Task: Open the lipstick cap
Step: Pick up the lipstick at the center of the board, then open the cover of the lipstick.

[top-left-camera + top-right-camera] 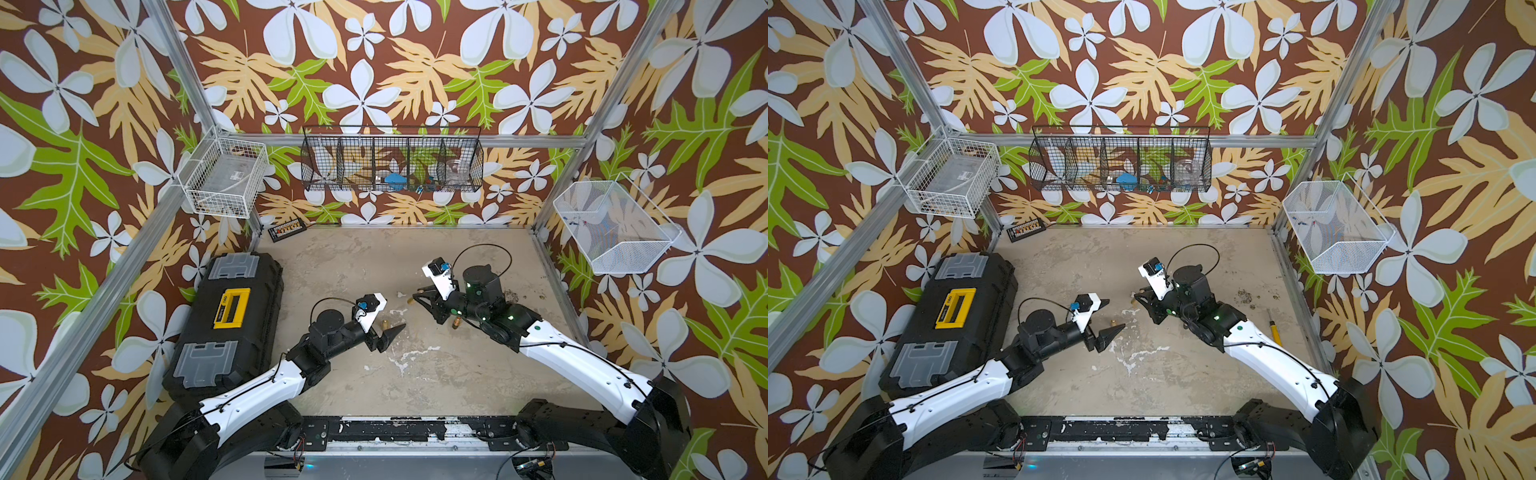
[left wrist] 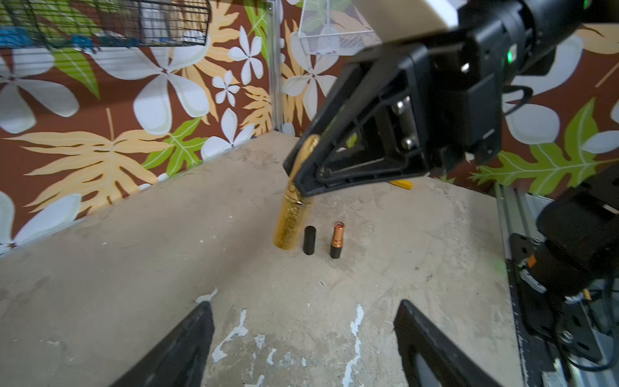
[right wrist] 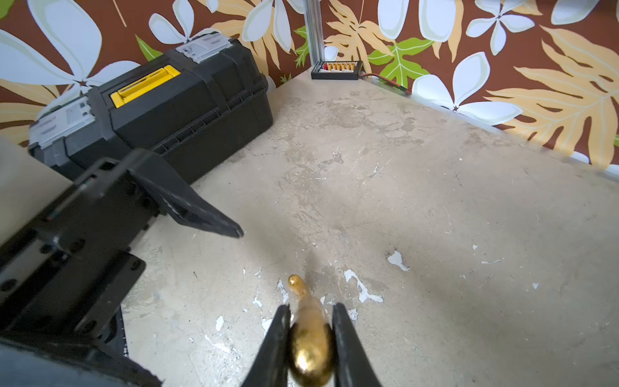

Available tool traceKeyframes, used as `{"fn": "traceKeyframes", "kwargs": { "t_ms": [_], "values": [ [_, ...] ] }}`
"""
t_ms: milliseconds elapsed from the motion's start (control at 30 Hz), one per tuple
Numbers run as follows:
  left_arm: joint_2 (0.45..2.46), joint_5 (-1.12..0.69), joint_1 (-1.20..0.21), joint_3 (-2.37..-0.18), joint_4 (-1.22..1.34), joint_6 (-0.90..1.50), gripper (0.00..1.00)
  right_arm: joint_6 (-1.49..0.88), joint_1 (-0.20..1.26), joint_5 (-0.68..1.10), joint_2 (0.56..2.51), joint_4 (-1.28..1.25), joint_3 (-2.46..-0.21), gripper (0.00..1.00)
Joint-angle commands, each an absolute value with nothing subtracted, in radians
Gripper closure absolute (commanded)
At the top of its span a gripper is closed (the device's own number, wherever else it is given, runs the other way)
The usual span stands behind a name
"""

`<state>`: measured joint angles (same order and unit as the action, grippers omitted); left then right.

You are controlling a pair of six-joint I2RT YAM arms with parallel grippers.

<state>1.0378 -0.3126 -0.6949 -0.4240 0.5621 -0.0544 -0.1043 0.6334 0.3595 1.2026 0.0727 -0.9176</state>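
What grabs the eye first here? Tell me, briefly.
The right gripper clamped on a glittery gold lipstick tube near the middle of the table. Near it stand a small black cylindrical cap and an uncapped rose-gold lipstick; a big black plastic toolbox with a yellow handle sits along its left side.

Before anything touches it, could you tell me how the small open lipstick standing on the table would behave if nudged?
It would probably tip easily: the open lipstick stands upright, tall and narrow on a small base. Once down, its round body would likely roll on the flat table. The black cap standing close beside it could be knocked over too.
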Motion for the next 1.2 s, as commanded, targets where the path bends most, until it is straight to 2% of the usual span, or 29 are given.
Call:
{"fn": "traceKeyframes", "kwargs": {
  "t_ms": [0,167,467,667,833,1167],
  "values": [
    [1.061,-0.408,-0.695,-0.445,0.584,-0.082,0.16,-0.097,0.635,0.423,1.182,0.087,-0.92,0.8],
    [1.081,-0.412,-0.695,-0.457,0.587,-0.101,0.19,-0.083,0.643,0.505,1.167,0.101,-0.911,0.8],
    [1.127,-0.455,-0.695,-0.482,0.576,-0.104,0.33,-0.048,0.666,0.61,1.183,0.146,-0.93,0.8],
    [1.132,-0.466,-0.694,-0.494,0.559,-0.112,0.41,-0.038,0.675,0.626,1.187,0.164,-0.936,0.8],
    [1.127,-0.472,-0.694,-0.494,0.559,-0.116,0.51,-0.023,0.683,0.625,1.198,0.187,-0.949,0.8],
    [1.114,-0.49,-0.695,-0.493,0.557,-0.123,0.62,-0.023,0.688,0.623,1.209,0.187,-0.954,0.79]
  ]
}}
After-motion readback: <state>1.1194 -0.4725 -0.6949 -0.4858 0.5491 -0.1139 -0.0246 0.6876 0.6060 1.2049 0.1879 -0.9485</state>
